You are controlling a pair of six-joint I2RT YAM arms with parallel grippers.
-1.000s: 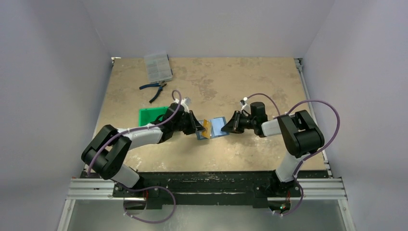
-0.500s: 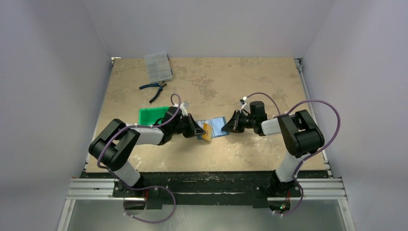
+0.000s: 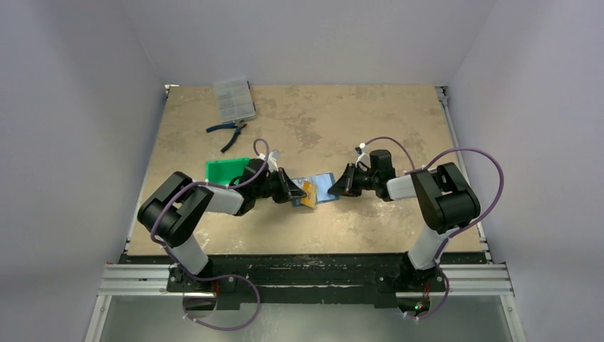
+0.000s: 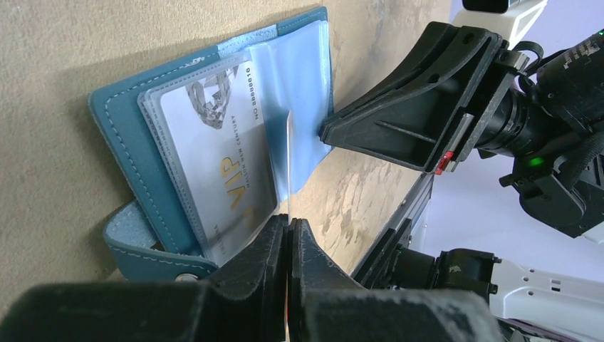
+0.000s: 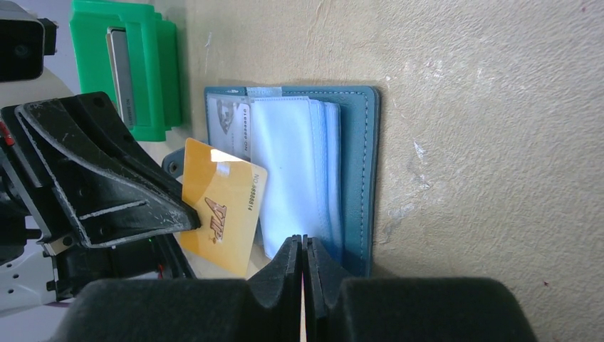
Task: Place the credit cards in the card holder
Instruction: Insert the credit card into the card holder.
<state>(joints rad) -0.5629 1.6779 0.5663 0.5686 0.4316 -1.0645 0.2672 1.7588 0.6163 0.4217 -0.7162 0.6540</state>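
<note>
Card holder (image 5: 356, 178) lies open near the tabletop's (image 3: 356, 121) middle, your right gripper (image 5: 303, 246) pinched on its clear sleeves (image 5: 292, 164), apparently to keep a pocket open, while your left gripper (image 4: 288, 228) clamps a gold card (image 5: 221, 206) edge-first toward it.

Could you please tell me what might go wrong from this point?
The left gripper pinches the thin gold plastic card by one edge only, so it could twist or slip on entry. The right gripper grips just the clear sleeves of the open teal-blue folding wallet; a push from the card might slide the wallet or miss the pocket.
</note>
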